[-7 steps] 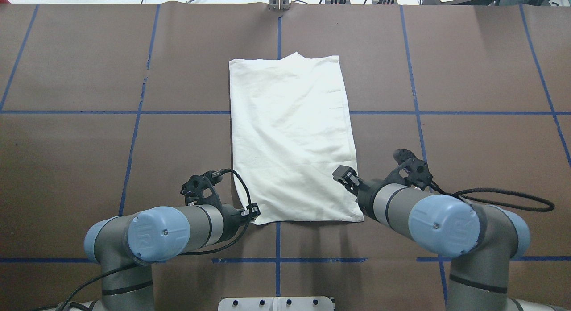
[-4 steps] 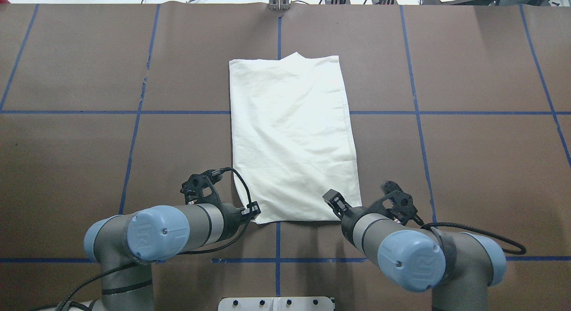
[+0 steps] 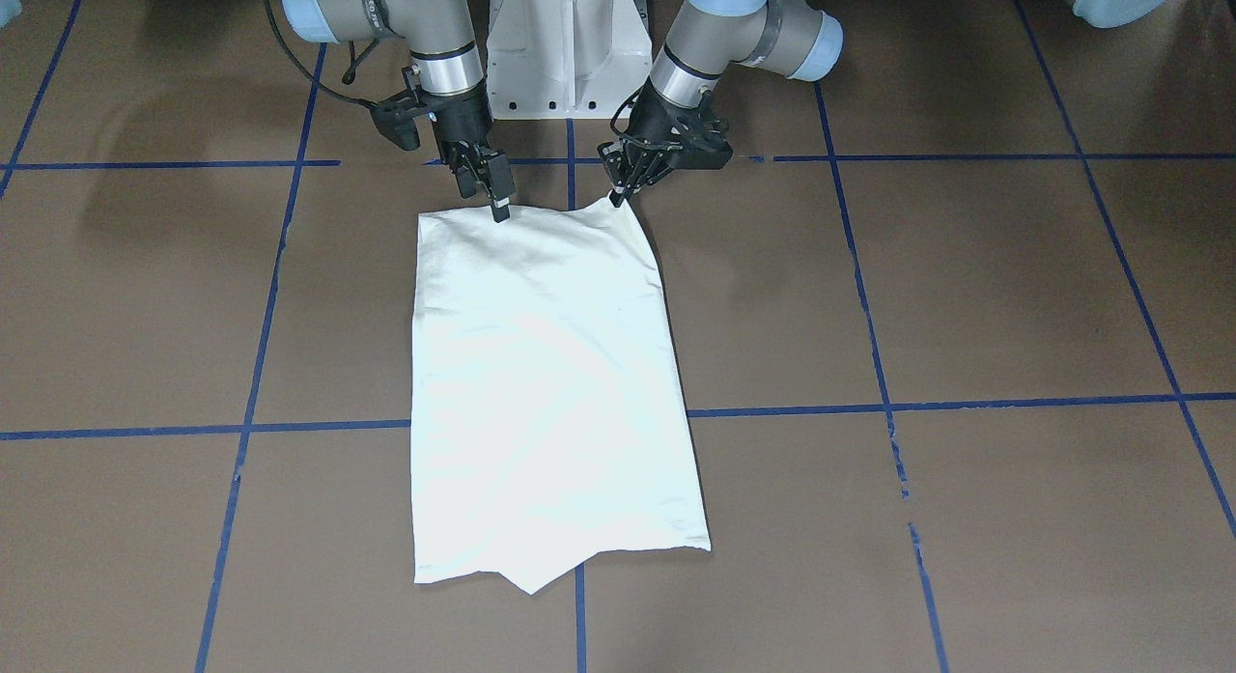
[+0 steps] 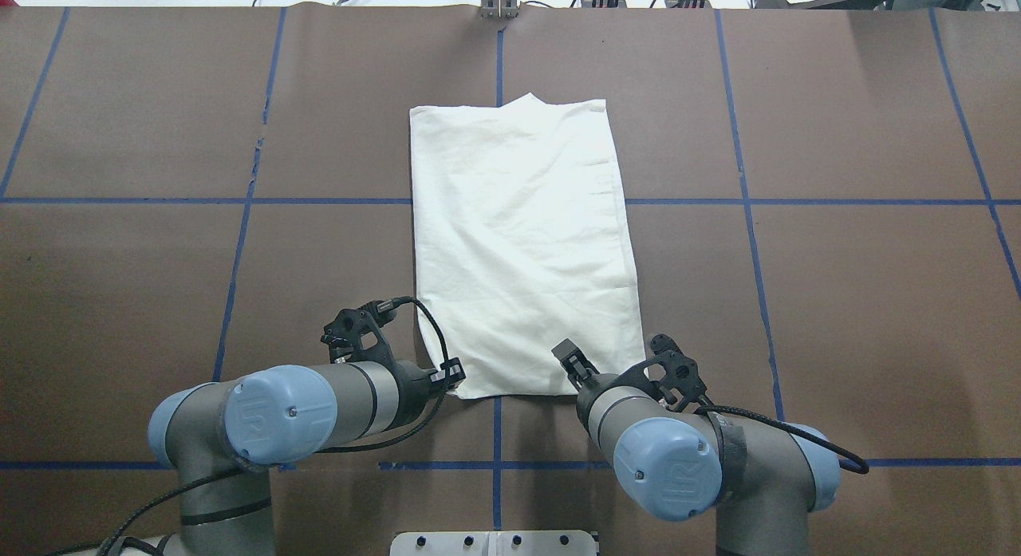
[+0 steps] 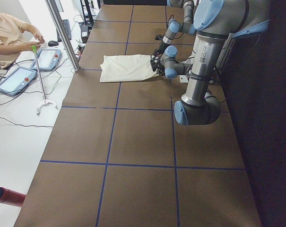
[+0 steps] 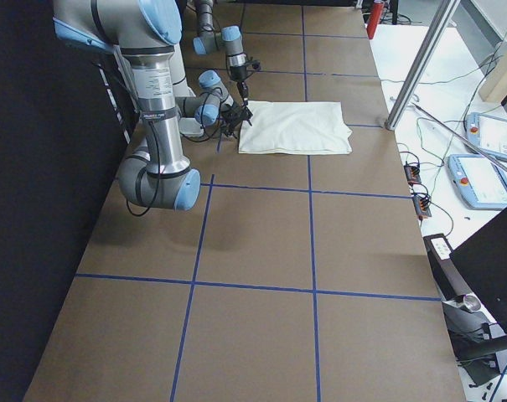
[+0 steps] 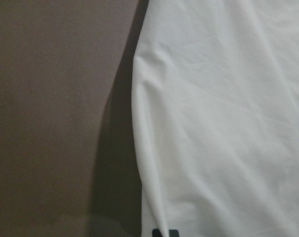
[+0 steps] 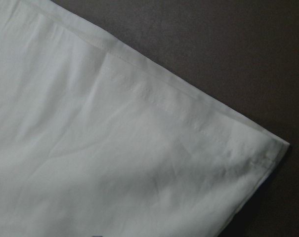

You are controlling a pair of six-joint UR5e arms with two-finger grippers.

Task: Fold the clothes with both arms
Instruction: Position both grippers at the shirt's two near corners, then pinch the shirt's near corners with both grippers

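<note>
Left pincer (image 3: 616, 198) pinching T-shirt (image 3: 550, 383) corner; right pincer (image 3: 499, 210) at hem.

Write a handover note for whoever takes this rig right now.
Left gripper: shut on the near-left corner of the cream T-shirt; that corner peaks up slightly.
Right gripper: tip at the near hem, inboard of the near-right corner. Open or shut unclear, no grasp visible.
Shirt: flat at the centre of the table, plain side up, a long rectangle with no sleeves showing.
Done: sides apparently folded in.
Left: probably secure the right grasp, then fold the near hem toward the far end.
</note>
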